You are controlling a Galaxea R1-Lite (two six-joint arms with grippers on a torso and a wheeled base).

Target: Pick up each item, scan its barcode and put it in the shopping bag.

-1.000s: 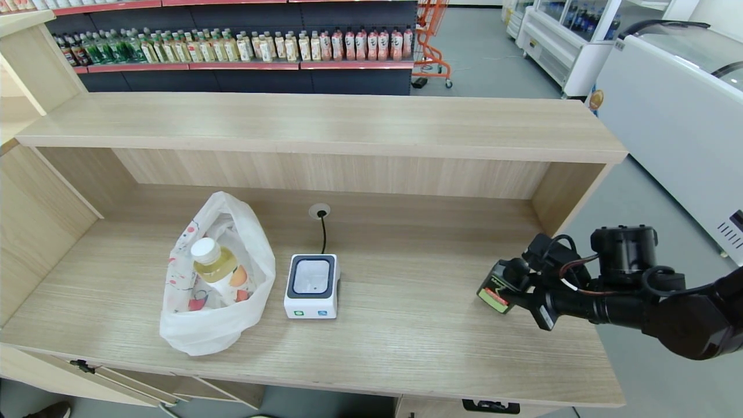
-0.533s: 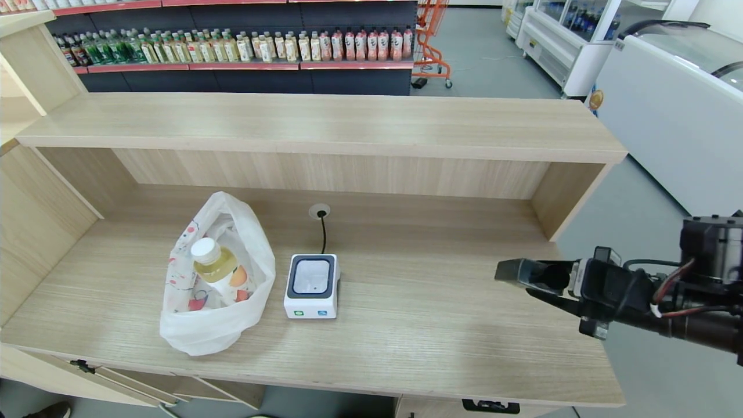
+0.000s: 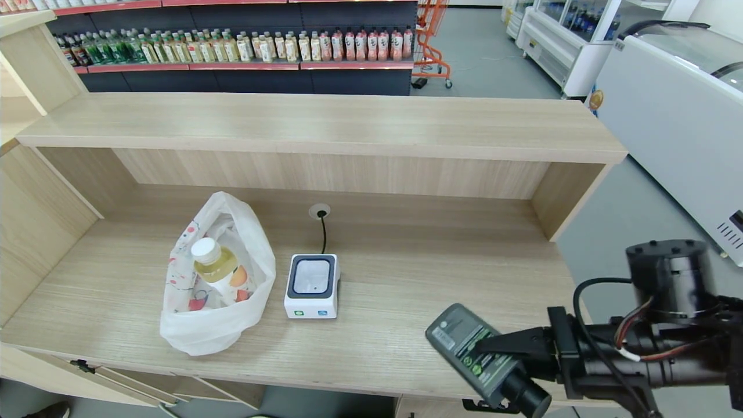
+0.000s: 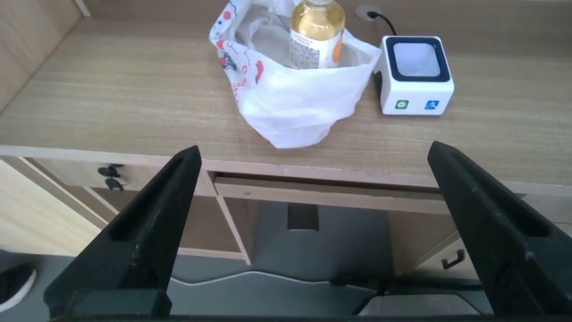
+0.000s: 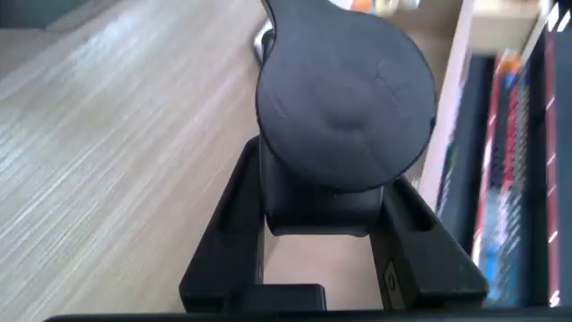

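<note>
Counter [image 3: 406, 273]: bag [image 3: 209, 332], scanner [image 3: 312, 285].

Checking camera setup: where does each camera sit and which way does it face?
Head view: on the head, looking down at the counter; right gripper holds a dark item.
Left wrist view: in front of the counter edge, facing shopping bag and scanner; open left gripper frames it.
Right wrist view: along its fingers and that item, over the counter.
First two share bag and scanner.
</note>
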